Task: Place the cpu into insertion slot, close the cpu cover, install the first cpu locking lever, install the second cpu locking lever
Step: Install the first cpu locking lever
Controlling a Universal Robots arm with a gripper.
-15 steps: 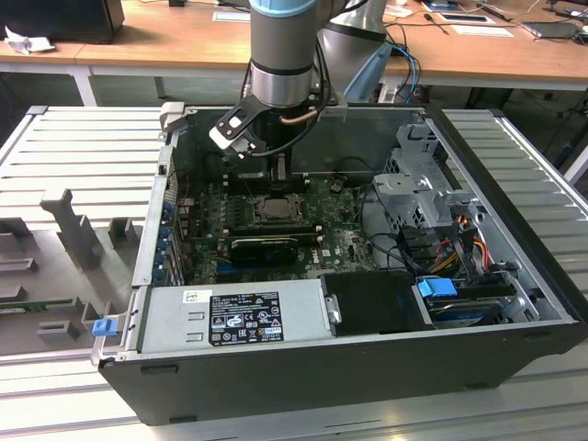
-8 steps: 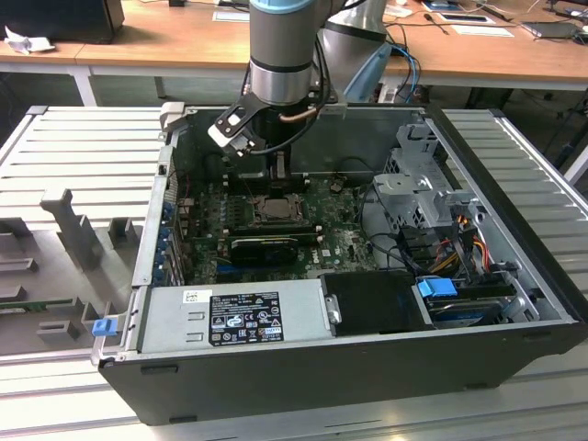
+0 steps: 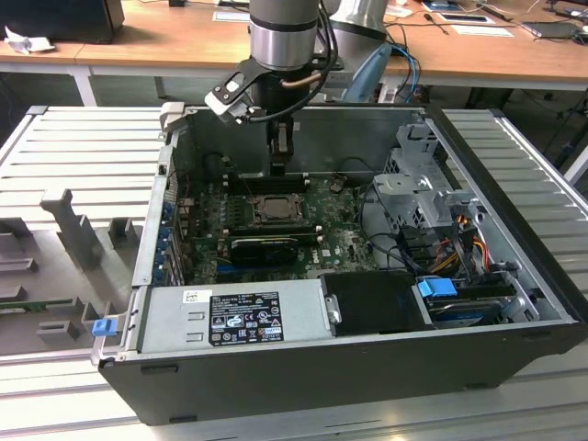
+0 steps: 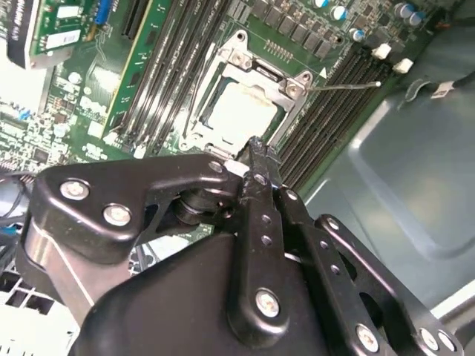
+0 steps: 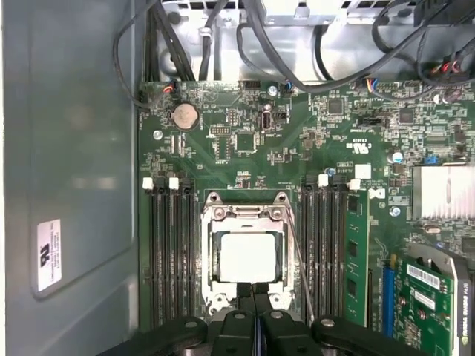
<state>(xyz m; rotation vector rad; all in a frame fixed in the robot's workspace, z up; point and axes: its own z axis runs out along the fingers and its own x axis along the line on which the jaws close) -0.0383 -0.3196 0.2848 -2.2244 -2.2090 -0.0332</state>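
I see my black gripper [image 5: 253, 291], fingers closed on nothing, hanging just over the far edge of the dull silver square cpu [image 5: 249, 256].

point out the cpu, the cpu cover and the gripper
cpu [image 5: 249, 257], first wrist view, middle of its metal top
cpu cover [image 5: 211, 259], first wrist view, one side bar
gripper [image 5: 252, 291], first wrist view, between its fingertips

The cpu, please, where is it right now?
In the first wrist view, the silver-grey square cpu lies framed by the silvery metal cover, between black memory slots, beside the black pincer.
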